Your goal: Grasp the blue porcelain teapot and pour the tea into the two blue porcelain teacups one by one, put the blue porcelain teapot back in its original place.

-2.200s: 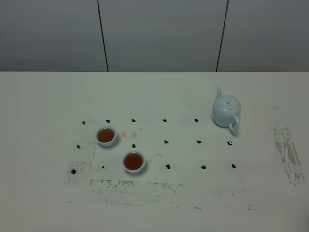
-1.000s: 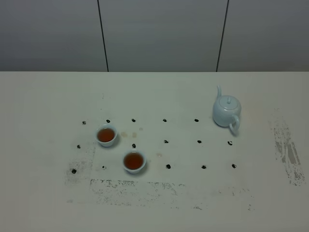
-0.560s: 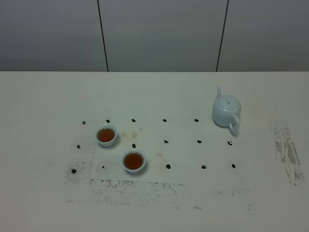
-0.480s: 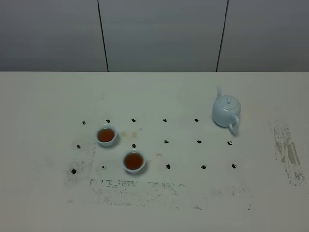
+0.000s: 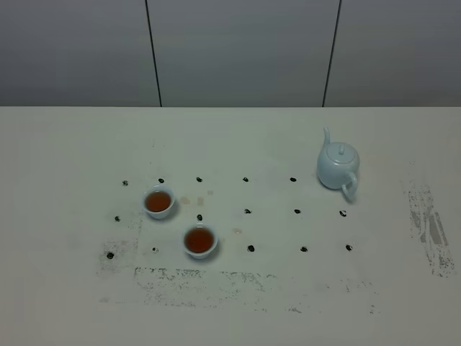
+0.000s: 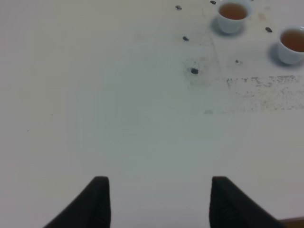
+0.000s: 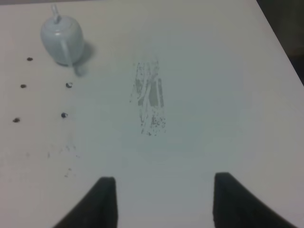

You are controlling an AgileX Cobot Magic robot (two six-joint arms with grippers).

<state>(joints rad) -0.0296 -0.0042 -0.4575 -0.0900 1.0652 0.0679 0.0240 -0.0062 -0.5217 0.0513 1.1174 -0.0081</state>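
The pale blue teapot (image 5: 337, 166) stands upright on the white table at the right, lid on, handle toward the front; it also shows in the right wrist view (image 7: 61, 40). Two small pale blue teacups hold brown tea: one at the left (image 5: 158, 202) and one nearer the front (image 5: 199, 241); both show in the left wrist view (image 6: 232, 16) (image 6: 292, 43). My left gripper (image 6: 159, 199) is open and empty, far from the cups. My right gripper (image 7: 160, 202) is open and empty, well away from the teapot. Neither gripper shows in the exterior view.
Black dots (image 5: 247, 211) mark a grid on the white table (image 5: 230, 295). Dark scuffed patches lie at the front (image 5: 202, 281) and at the right (image 5: 428, 227). A grey panelled wall (image 5: 238, 50) stands behind. The table's right edge shows in the right wrist view (image 7: 278, 42).
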